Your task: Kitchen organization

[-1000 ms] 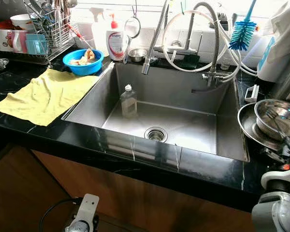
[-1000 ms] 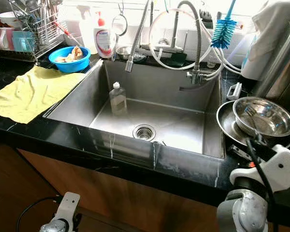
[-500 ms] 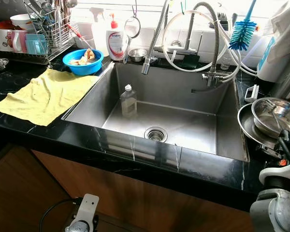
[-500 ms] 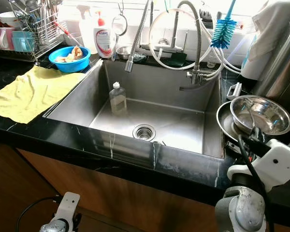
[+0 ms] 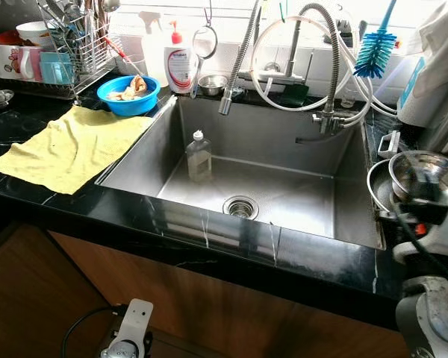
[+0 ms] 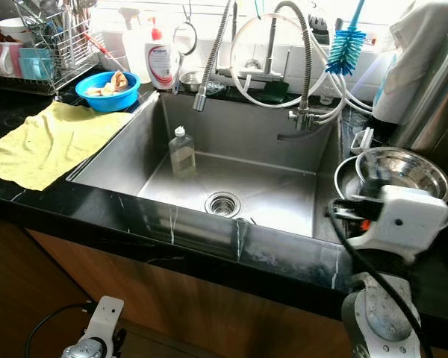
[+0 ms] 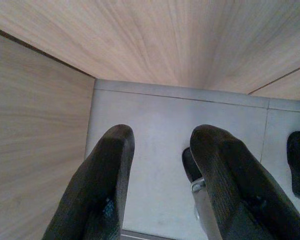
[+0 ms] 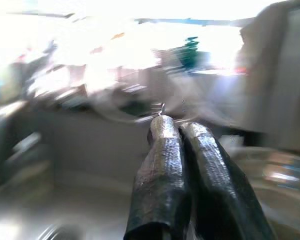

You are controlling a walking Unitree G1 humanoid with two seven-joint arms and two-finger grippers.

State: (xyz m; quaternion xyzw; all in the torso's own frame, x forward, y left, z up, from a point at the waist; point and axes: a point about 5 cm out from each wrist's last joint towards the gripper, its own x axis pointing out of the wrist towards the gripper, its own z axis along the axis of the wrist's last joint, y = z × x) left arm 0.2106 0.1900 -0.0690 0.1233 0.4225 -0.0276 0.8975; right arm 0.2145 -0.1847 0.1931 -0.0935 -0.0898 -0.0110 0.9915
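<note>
The right gripper (image 8: 177, 127), fingers pressed together, hangs over the sink's (image 5: 356, 160) right edge beside the steel bowl (image 6: 403, 173). The left gripper (image 7: 160, 145), spread, hangs low near the floor. A bottle (image 5: 198, 156) stands far-left in the basin.

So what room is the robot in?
It looks like a home kitchen. There's a deep steel sink with a bendy tap, a dish rack full of cups and utensils, and a yellow cloth on the black counter.

Yellow cloth (image 5: 69, 145), blue bowl (image 5: 128, 95)
</note>
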